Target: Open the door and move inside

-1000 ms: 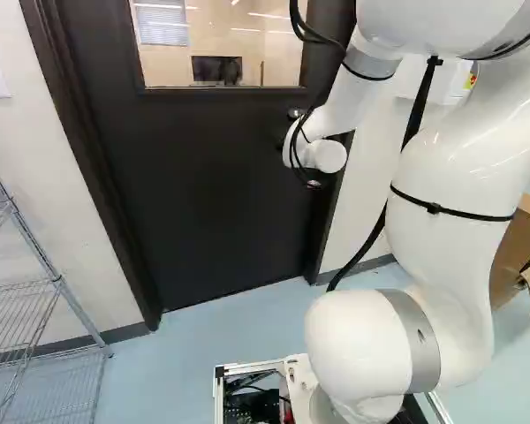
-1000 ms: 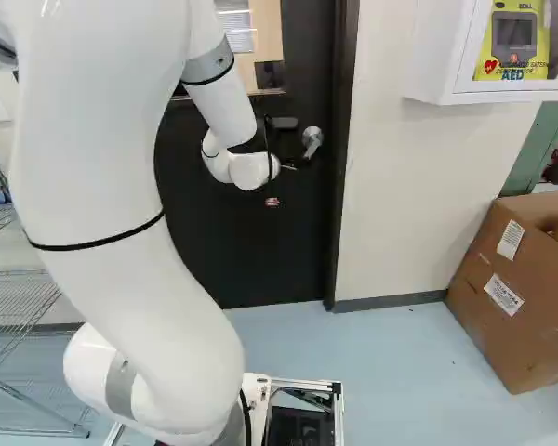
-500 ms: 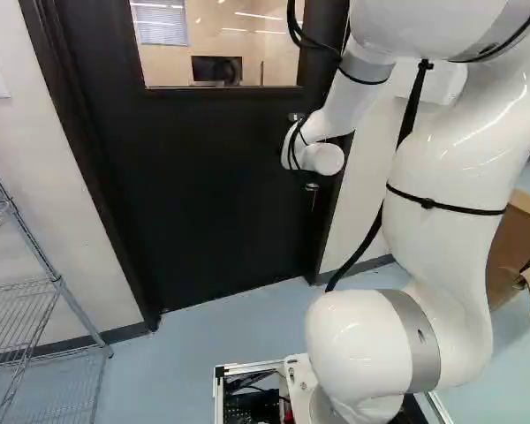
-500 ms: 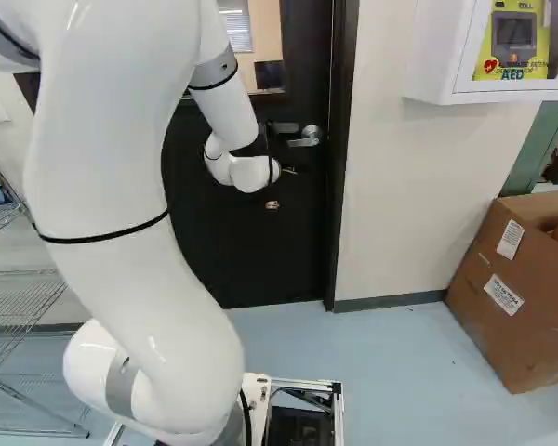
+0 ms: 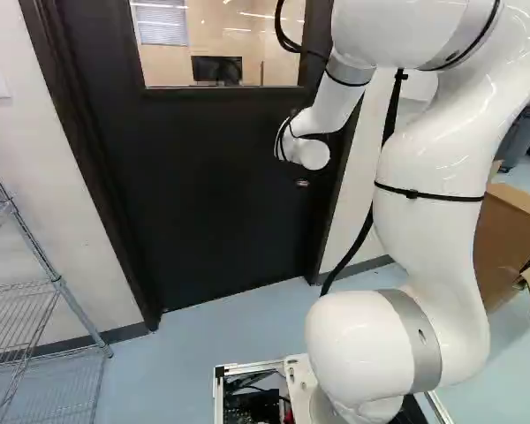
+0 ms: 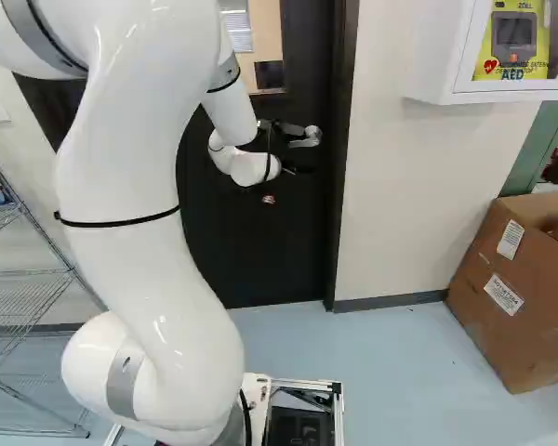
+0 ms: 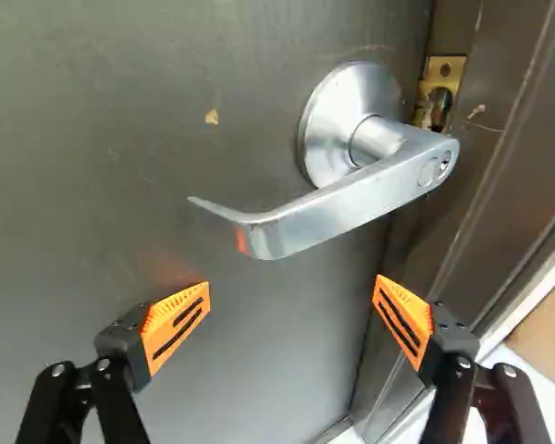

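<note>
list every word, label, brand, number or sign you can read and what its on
"AED": on the front of the white wall case, against yellow
Smaller print beside it: too small or blurred to read
Two white labels on the cardboard box: too small to read

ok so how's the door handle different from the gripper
The door handle is bare silvery metal, while the gripper is black with orange pads. The handle is a single lever with a bent tip; the gripper has two separate fingers, spread open. The handle is mounted on the door; the gripper is on the arm. Neither touches the other.
</note>
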